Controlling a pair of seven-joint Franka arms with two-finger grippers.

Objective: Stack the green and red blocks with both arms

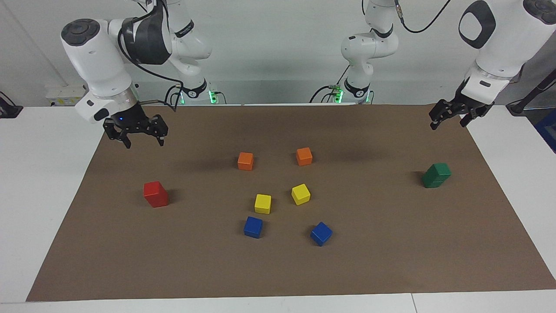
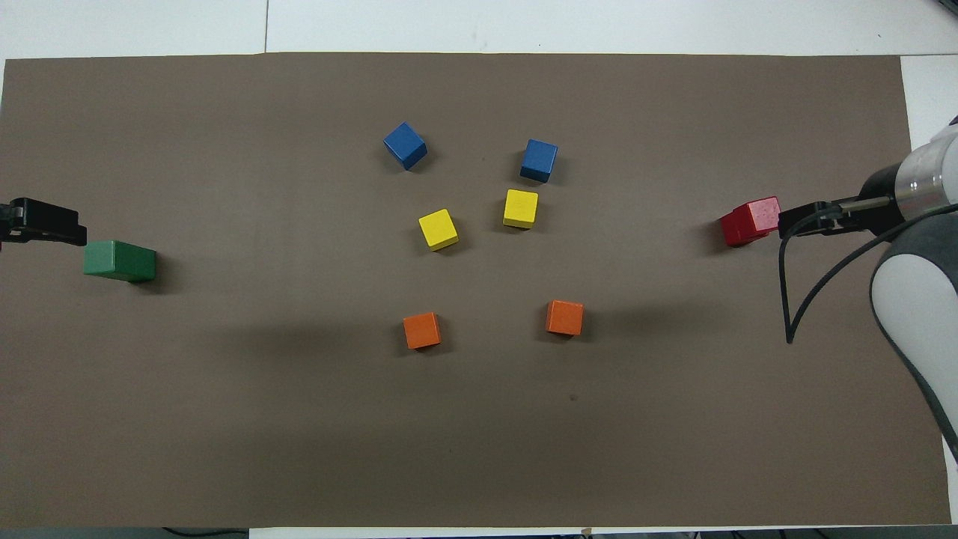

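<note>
Two red blocks (image 1: pixel 155 194) stand stacked one on the other at the right arm's end of the brown mat; the stack also shows in the overhead view (image 2: pixel 751 221). Two green blocks (image 1: pixel 436 175) stand stacked, the upper one slightly twisted, at the left arm's end, also seen from overhead (image 2: pixel 120 260). My right gripper (image 1: pixel 144 142) is open and empty, raised over the mat edge beside the red stack, clear of it. My left gripper (image 1: pixel 448 124) is open and empty, raised over the mat edge beside the green stack, clear of it.
In the middle of the mat (image 1: pixel 278 269) lie two orange cubes (image 1: pixel 245 161) (image 1: pixel 304 156), two yellow cubes (image 1: pixel 263 204) (image 1: pixel 300 194) and two blue cubes (image 1: pixel 253 227) (image 1: pixel 321 233), the orange nearest the robots. White table (image 1: pixel 43 174) surrounds the mat.
</note>
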